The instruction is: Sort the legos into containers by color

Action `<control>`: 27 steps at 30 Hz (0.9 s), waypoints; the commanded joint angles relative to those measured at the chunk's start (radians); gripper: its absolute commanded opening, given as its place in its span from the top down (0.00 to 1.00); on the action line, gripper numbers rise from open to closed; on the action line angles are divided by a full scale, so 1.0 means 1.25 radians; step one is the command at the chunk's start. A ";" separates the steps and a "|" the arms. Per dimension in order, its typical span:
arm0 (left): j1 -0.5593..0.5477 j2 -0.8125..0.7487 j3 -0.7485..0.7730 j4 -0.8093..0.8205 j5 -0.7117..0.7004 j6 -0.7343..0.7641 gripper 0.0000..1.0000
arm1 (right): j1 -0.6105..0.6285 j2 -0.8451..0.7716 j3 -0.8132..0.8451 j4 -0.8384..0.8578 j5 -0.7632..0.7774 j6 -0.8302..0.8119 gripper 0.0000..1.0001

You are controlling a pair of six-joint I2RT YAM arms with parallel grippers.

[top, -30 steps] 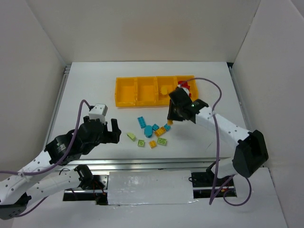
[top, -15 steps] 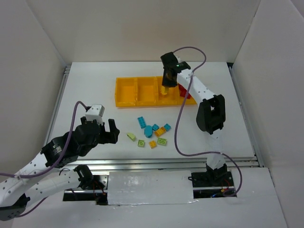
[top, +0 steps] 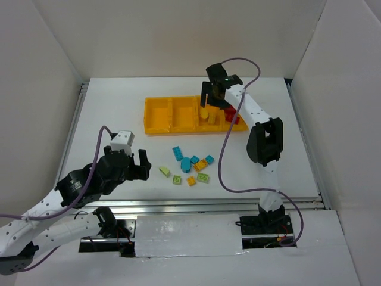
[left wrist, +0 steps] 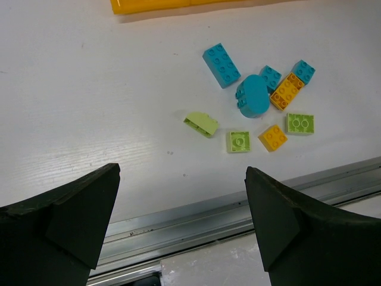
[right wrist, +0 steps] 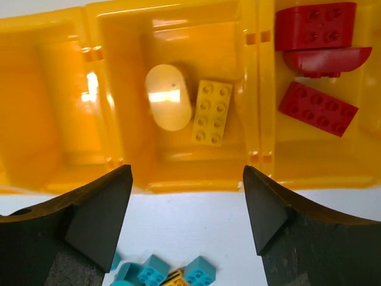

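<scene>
Since a second ago the right arm has swung up from the loose pile near the table's front to the far side, and its jaws, closer together then, now stand apart. We see the right gripper (top: 213, 100) hovering over the orange-yellow tray (top: 158, 117), above the third compartment from the left, with nothing between its fingers.

In its wrist view that compartment holds a yellow brick (right wrist: 211, 112) lying flat, studs up, just beside a rounded yellow piece (right wrist: 168, 104). The rightmost compartment holds three red bricks (right wrist: 318, 109).

The left arm has barely shifted. We find the left gripper (left wrist: 181, 173) well above the white table (top: 119, 107) at the near left, jaws spread wide and empty.

Ahead of it lie the loose legos (top: 190, 167): a long cyan brick (left wrist: 221, 64), a rounded cyan piece (left wrist: 253, 95), two small cyan bricks (left wrist: 271, 75), an orange-yellow brick (left wrist: 287, 90), a small yellow brick (left wrist: 272, 136) and three pale green bricks (left wrist: 238, 141), all clustered on the table, well apart from the tray.
</scene>
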 commanded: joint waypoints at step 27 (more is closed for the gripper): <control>-0.006 -0.012 -0.008 0.013 -0.008 0.002 0.00 | 0.307 -0.438 -0.849 0.343 -0.136 -0.073 0.12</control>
